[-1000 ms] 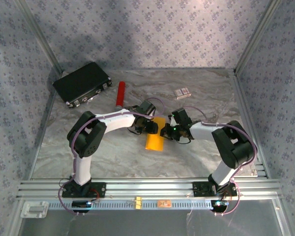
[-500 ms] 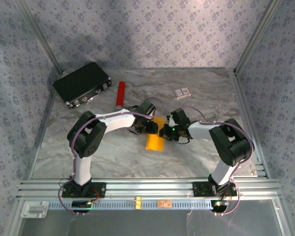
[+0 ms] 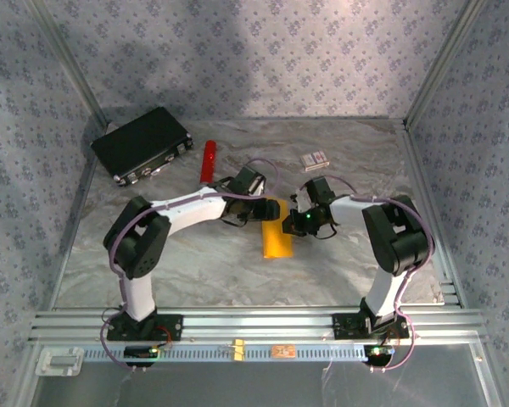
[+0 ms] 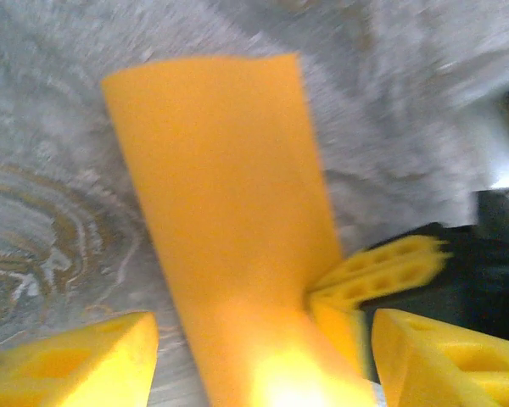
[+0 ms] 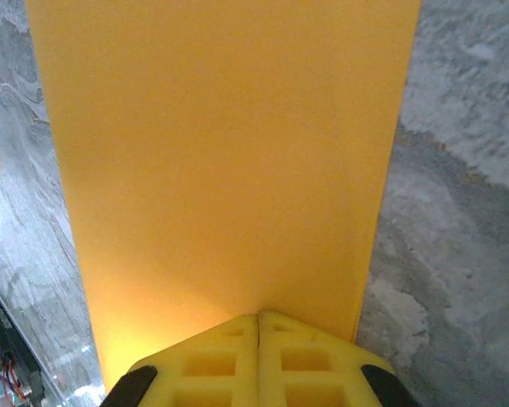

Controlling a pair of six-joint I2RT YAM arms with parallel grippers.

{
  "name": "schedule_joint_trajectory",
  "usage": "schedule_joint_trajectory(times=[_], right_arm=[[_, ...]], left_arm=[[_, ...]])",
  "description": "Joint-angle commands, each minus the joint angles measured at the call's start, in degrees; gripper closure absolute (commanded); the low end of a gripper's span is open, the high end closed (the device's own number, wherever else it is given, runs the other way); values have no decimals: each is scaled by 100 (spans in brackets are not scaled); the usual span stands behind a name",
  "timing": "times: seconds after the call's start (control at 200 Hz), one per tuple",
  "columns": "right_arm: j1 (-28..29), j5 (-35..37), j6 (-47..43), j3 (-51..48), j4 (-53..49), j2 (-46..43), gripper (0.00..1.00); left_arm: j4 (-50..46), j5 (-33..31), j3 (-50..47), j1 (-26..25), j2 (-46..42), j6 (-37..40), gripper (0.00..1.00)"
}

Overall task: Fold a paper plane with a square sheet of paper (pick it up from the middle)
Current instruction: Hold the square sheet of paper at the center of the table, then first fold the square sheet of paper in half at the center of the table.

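The thin, plain orange-yellow sheet of paper (image 3: pixel 277 233) sits in the middle of the overhead frame on the grey marbled desk (image 3: pixel 178 263). It shows as a narrow strip rather than a square, so it is probably doubled over. The right tool (image 5: pixel 259 335) has its two yellow fingers pressed together on the strip's near edge, at the bottom centre of its wrist view. The left tool (image 4: pixel 263 339) has its fingers apart, one at the lower left and one at the lower right of its frame, straddling the strip without pinching it. The paper should handle as almost weightless and limp. It will likely bow or droop wherever it is unsupported, skate easily over the smooth desk, and keep any crease or dent pressed into it. A light pinch is enough, while a hard one would likely mark it. The best second hold is probably on a long edge, well apart from the right tool's pinch, so the strip stays taut and flat.
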Motion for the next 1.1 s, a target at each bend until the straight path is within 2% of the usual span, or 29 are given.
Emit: schedule_joint_trajectory(times=[0.0, 0.105, 0.215, 0.335, 0.455, 0.855, 1.094], right_arm=[[-76, 355, -383, -21, -760, 259, 100], [-95, 392, -357, -27, -737, 268, 100], [-98, 431, -304, -52, -684, 281, 100], [-102, 469, -265, -68, -675, 285, 100], [-99, 468, -233, -87, -643, 295, 100], [-91, 525, -137, -80, -617, 259, 100], [-93, 576, -102, -98, -609, 255, 100]], left_arm=[[862, 612, -288, 133, -290, -327, 44], [1638, 1074, -624, 258, -261, -563, 69], [2307, 1401, -936, 363, -134, -807, 86], [2815, 1734, -1079, 379, 16, -945, 100], [3202, 1921, -1181, 387, 178, -1157, 100], [3484, 2080, -1424, 407, 564, -1134, 100], [3346, 1991, -1484, 436, 613, -1004, 100]])
